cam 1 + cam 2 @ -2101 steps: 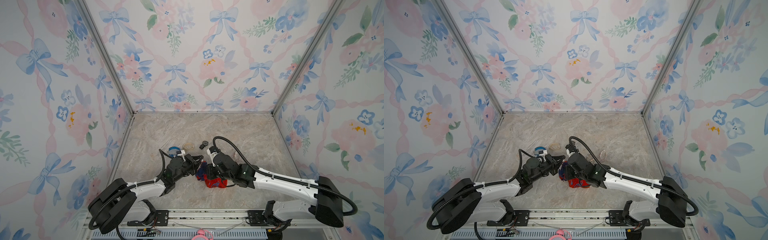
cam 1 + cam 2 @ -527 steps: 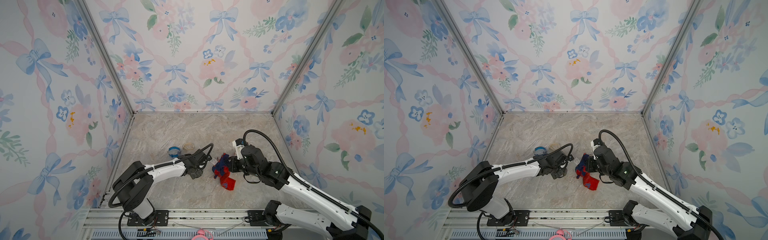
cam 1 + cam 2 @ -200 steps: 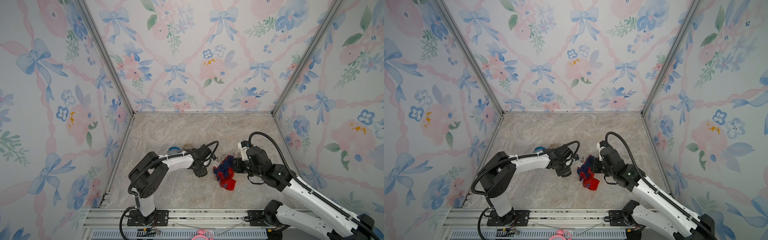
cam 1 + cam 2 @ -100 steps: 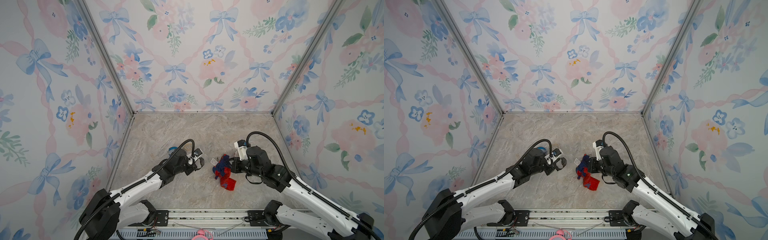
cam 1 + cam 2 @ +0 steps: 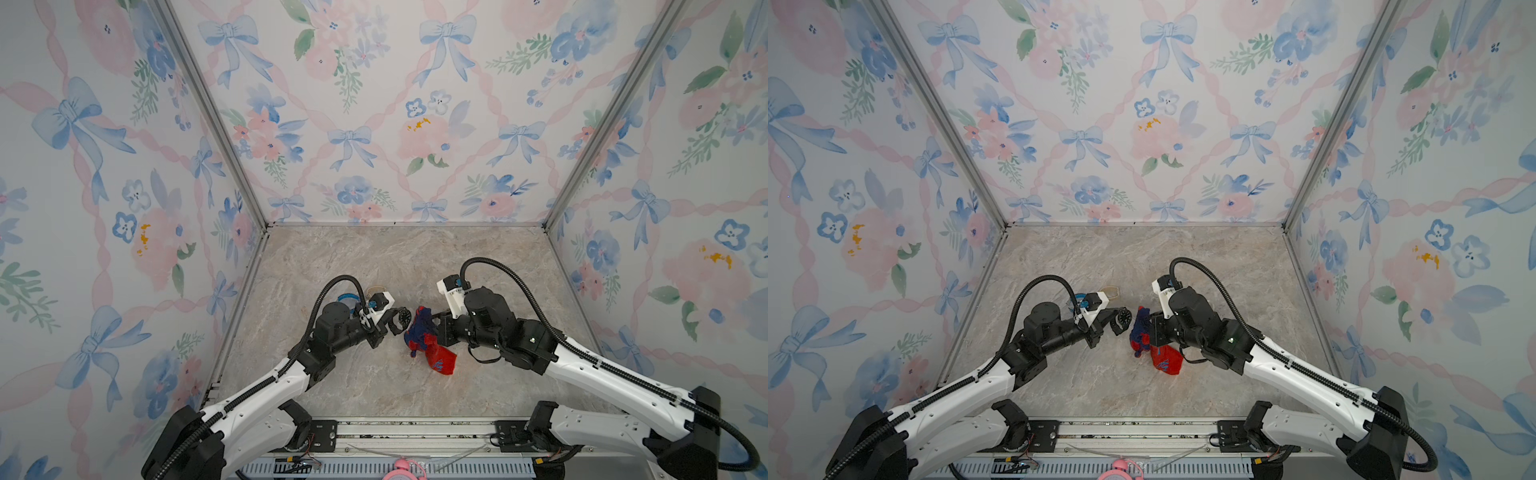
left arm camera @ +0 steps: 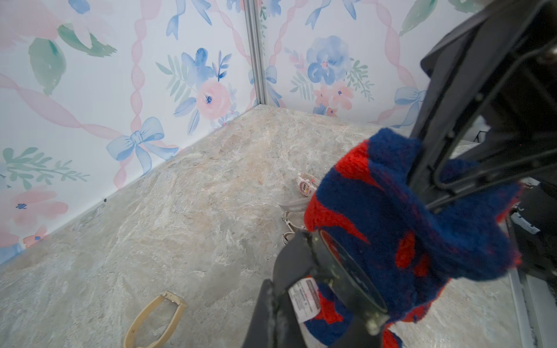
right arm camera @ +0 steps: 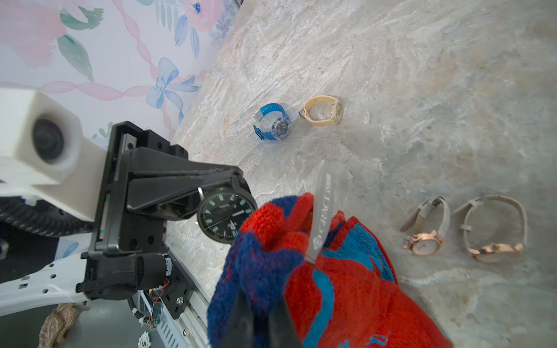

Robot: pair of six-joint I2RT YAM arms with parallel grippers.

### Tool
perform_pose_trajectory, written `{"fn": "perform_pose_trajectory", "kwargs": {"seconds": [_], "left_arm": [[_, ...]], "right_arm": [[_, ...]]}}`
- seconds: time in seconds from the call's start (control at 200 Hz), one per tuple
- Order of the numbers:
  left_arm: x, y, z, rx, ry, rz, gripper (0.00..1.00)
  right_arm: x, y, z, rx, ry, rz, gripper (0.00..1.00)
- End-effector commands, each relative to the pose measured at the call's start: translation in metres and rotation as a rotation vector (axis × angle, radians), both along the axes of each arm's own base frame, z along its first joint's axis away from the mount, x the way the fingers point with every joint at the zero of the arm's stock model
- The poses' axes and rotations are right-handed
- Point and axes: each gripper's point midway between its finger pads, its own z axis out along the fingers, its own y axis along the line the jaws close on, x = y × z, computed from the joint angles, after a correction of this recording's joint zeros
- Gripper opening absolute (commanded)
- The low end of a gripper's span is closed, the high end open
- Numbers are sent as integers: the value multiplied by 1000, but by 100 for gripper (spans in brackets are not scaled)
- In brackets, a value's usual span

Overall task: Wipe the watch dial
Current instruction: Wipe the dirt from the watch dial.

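My left gripper [image 5: 394,323] is shut on a black watch [image 5: 402,318] and holds it up above the table's middle, with its dark dial [image 7: 224,218] facing the right arm. A red and blue fleece cloth [image 5: 424,337] hangs bunched from my right gripper [image 5: 435,328], which is shut on it. In the right wrist view the cloth [image 7: 331,271] overlaps the dial's edge. In the left wrist view the cloth [image 6: 407,211] is behind the watch and does not hide its glass. The cloth's lower end rests on the table.
A blue watch [image 7: 272,126] and a tan watch [image 7: 324,114] lie behind the left gripper. Two rose-gold watches [image 7: 425,232] [image 7: 494,238] lie by the cloth. A pink-white watch [image 6: 306,186] lies beyond it. Floral walls [image 5: 374,124] close three sides of the marble table [image 5: 415,257].
My right gripper has carried the cloth leftward until it meets the watch. The left arm has changed its posture over the last second, with the watch staying near the same spot.
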Motion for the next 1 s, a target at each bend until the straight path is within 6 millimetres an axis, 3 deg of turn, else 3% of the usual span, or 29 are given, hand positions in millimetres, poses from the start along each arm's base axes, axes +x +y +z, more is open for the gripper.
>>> {"fn": "perform_pose_trajectory", "kwargs": {"seconds": [0.0,0.1,0.385,0.56,0.7,0.81,0.995], "left_arm": [[-9,-4,14,-85,-16,-49,0],[-12,-4,15,-106,-13,-60,0],[-14,-7,27,-201,33,-71,0],[-13,-11,27,-248,105,-77,0],[-13,-15,21,-253,144,-89,0],[-7,-11,7,-192,157,-46,0],[-3,-2,-25,34,213,18,0]], "right_arm": [[4,19,32,53,-92,32,0],[6,29,33,44,-96,46,0],[3,49,14,5,-76,74,0],[3,50,3,-38,-73,64,0],[7,47,8,-38,-91,41,0],[11,31,15,-64,-110,-9,0],[21,-32,22,-96,-87,-163,0]]}}
